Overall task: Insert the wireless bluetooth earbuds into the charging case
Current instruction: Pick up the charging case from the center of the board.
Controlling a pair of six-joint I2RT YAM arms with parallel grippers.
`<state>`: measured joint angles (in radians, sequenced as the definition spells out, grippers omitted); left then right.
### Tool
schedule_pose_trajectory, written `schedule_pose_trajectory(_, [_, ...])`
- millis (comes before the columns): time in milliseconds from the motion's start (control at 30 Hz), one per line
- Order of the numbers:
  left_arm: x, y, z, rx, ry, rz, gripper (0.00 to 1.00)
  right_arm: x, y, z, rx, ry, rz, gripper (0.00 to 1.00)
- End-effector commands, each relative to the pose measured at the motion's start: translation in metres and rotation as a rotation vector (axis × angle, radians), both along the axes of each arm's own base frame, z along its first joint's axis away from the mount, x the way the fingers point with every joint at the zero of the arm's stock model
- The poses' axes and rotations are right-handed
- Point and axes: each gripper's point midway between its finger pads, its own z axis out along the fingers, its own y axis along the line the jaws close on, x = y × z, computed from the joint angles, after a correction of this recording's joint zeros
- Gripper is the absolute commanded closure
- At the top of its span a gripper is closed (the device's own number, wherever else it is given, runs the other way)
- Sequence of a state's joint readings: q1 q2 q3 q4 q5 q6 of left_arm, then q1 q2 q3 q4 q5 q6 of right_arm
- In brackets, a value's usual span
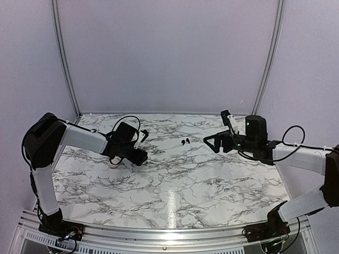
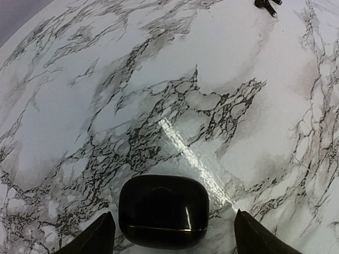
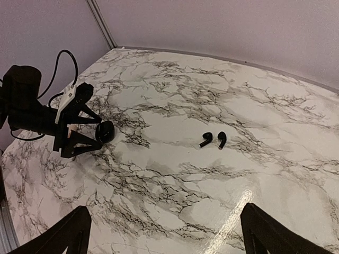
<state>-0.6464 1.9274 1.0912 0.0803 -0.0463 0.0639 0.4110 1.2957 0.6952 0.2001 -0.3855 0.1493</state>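
A: Where do the wireless bluetooth earbuds (image 3: 213, 139) lie?

B: Side by side, mid-tabletop (image 1: 175, 180), between the two arms and well apart from both.

A: And the charging case (image 1: 114, 163)?

B: Black, half hidden under the left arm. The left end effector (image 2: 173, 222) is released, its fingers flanking the case (image 2: 163, 210). The right end effector (image 3: 165, 209) is spread wide.

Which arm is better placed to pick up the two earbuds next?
Probably right. The two tiny black earbuds lie in the open ahead of the open right hand, and the top view shows them nearer to it. The open left hand straddles a glossy black rounded lump, farther from them.
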Motion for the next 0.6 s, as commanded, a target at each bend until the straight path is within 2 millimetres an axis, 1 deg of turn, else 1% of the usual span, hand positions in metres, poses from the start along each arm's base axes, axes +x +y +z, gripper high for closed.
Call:
schedule_pose_trajectory(0, [0.005,-0.001,-0.009,0.043,0.012,-0.01,0.21,0.003,0.002,0.001,0.011,0.004,0.007,0.01])
schedule_pose_trajectory(100, [0.004,-0.003,-0.01,0.043,0.019,-0.019,0.28,0.003,0.003,-0.002,0.011,0.014,0.01,0.01])
schedule_pose_trajectory(200, [0.005,-0.003,-0.01,0.048,0.015,-0.03,0.37,0.003,0.005,-0.003,0.021,0.022,0.017,0.02])
schedule_pose_trajectory(367, [0.003,-0.002,-0.005,0.063,0.002,-0.058,0.48,0.005,0.006,-0.006,0.024,0.035,0.018,0.02])
schedule_pose_trajectory(500, [-0.001,-0.006,0.005,0.038,-0.003,-0.073,0.53,0.005,0.009,-0.006,0.038,0.047,0.029,0.01])
schedule_pose_trajectory(567, [-0.005,-0.012,0.01,0.02,-0.005,-0.092,0.54,0.004,0.01,-0.007,0.055,0.056,0.036,0.01])
